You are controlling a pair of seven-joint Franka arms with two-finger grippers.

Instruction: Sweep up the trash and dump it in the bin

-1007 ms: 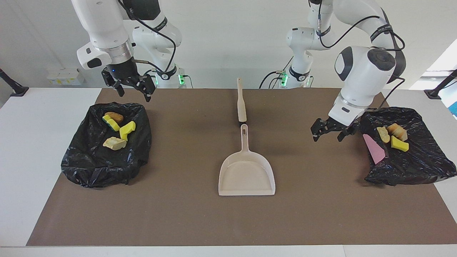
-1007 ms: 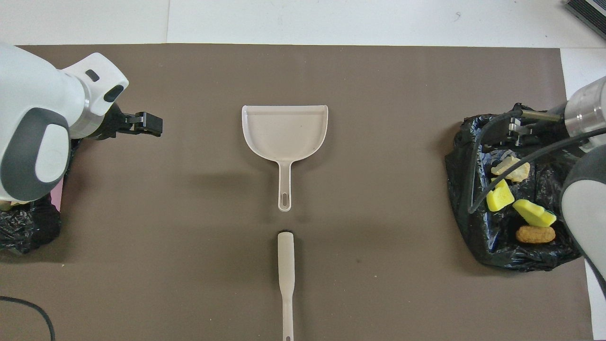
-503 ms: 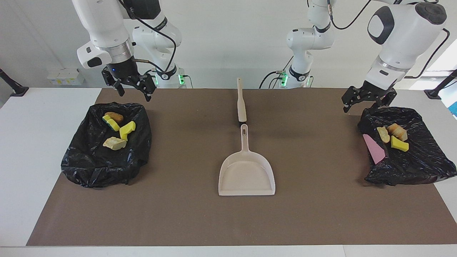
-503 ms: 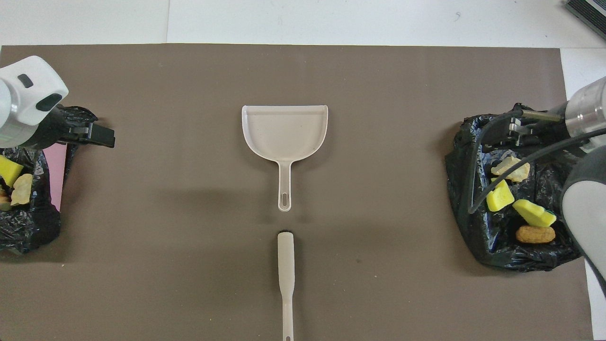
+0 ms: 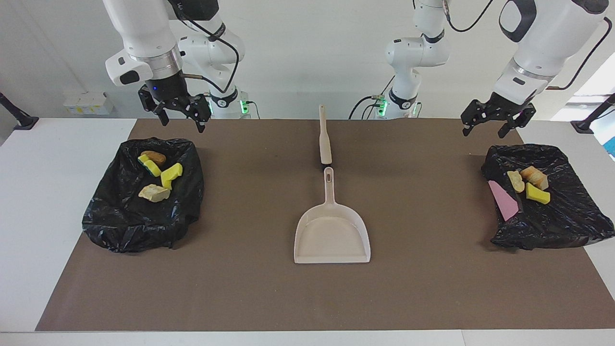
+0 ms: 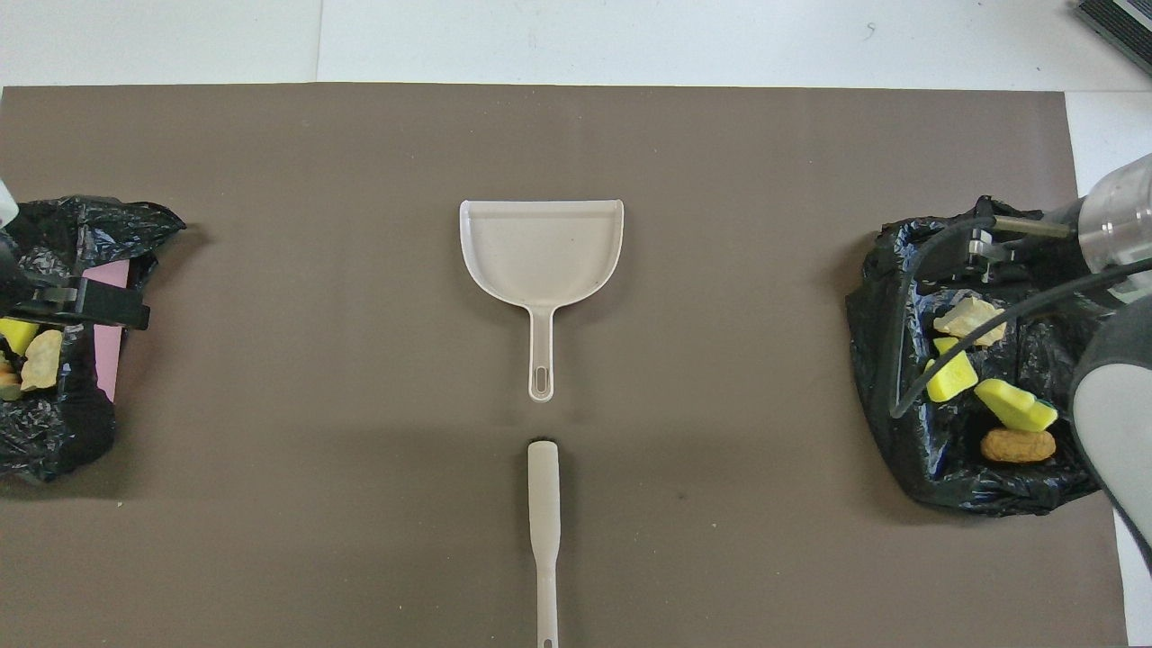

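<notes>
Nearest your robots, a cream plastic brush handle lies flat at the middle of the dull brown mat that covers most of the white tabletop, its tip pointing at the cream plastic dustpan, which lies just clear of it, farther out, pan mouth turned away from the arms. You have both arms raised and empty-handed: the left gripper hangs with its fingers spread wide, holding nothing, over the mat edge beside the crumpled black plastic bin bag at the left arm's end of the table; the right gripper, equally wide and empty, hangs over the mat by the second black plastic bin bag at the right arm's end. The trash already lies in the bags: two yellow sponge chunks and two tan bread-like lumps in the right arm's bag, three more scraps in the left arm's bag beside a flat pink piece leaning on that bag's rim. Past the mat runs a strip of bare white tabletop; around the arms' bases, a plain white wall.
</notes>
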